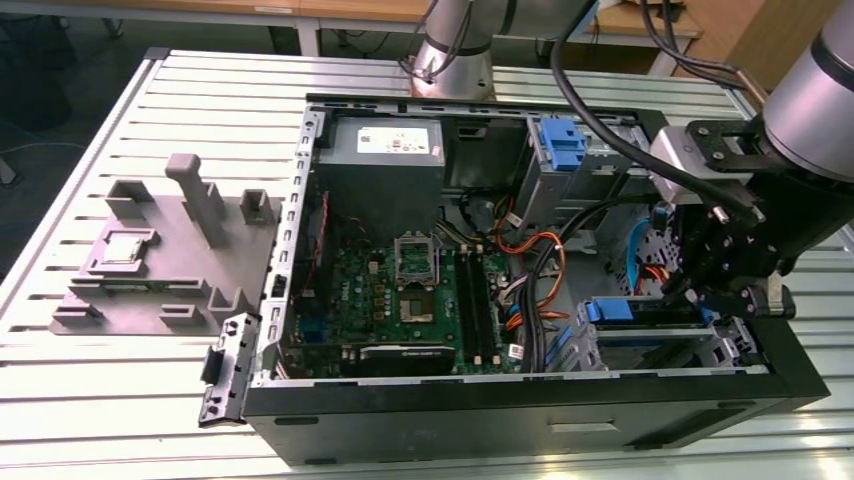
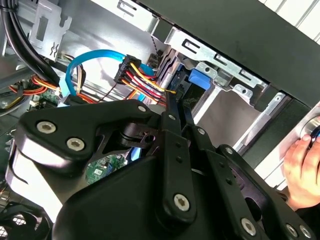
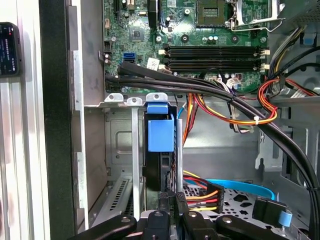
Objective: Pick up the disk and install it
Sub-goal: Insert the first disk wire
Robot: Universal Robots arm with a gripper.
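Disk seated upright in metal drive cage inside open computer case, blue carrier tab showing, directly ahead of claw. Claw state: cannot tell, fingers lost among black linkages. Motherboard and bundled cables beyond disk from claw. Person's hand just outside case wall.

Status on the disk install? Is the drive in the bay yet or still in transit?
Looks mostly done: the blue-framed disk stands edge-on inside the metal drive bay of the open black computer case, its blue tab at the bay's mouth. In hand: the black gripper hangs right over that bay. Left: whether the disk is fully seated, and whether the gripper grips it, cannot be told.
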